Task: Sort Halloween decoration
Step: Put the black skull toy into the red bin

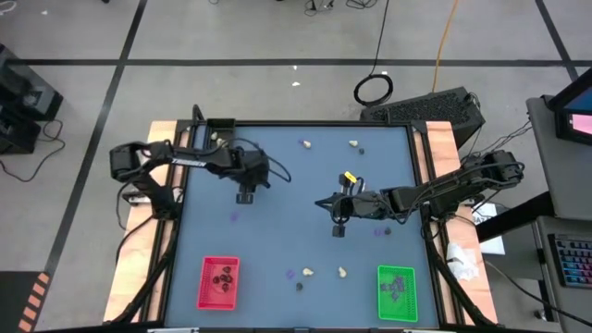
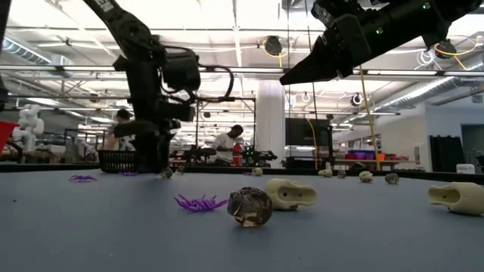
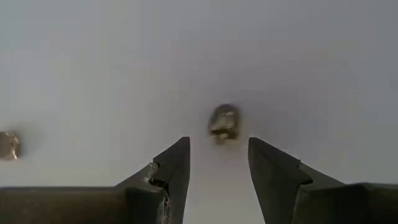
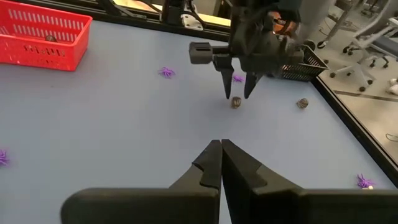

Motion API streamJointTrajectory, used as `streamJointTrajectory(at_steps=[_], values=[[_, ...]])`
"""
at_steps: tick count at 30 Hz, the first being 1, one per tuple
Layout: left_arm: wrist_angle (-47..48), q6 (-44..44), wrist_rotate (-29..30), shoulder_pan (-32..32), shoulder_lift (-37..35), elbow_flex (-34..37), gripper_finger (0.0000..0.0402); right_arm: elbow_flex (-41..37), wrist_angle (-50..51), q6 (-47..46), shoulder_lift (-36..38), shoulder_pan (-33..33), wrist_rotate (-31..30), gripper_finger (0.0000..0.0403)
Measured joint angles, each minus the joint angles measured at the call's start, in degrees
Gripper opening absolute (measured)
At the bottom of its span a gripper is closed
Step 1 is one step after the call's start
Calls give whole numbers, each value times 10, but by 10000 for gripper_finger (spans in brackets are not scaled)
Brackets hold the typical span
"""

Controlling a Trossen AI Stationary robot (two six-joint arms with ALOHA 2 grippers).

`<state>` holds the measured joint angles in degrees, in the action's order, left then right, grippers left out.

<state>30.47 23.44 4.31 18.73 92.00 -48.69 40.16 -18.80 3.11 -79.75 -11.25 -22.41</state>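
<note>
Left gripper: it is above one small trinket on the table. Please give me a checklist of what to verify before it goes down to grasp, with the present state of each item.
1. Left gripper open: ok, a clear gap shows between the fingers.
2. Trinket lined up with the gap: ok in the left wrist view, it sits just ahead of the fingertips.
3. Nothing crowding the target: ok, the other small lump lies well to the side.
4. Right gripper out of the way: ok, shut and apart from the left one.
5. Red tray has room: ok, few pieces inside.
6. Which tray this trinket belongs in: cannot tell.
</note>
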Motion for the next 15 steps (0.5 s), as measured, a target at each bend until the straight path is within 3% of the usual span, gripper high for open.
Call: streamJointTrajectory(at_steps=[8, 15], values=[[-34, 14, -47, 13, 17, 0, 156, 0, 0, 0, 0, 0, 0, 0], [-46, 25, -46, 10, 24, 0, 156, 0, 0, 0, 0, 0, 0, 0]])
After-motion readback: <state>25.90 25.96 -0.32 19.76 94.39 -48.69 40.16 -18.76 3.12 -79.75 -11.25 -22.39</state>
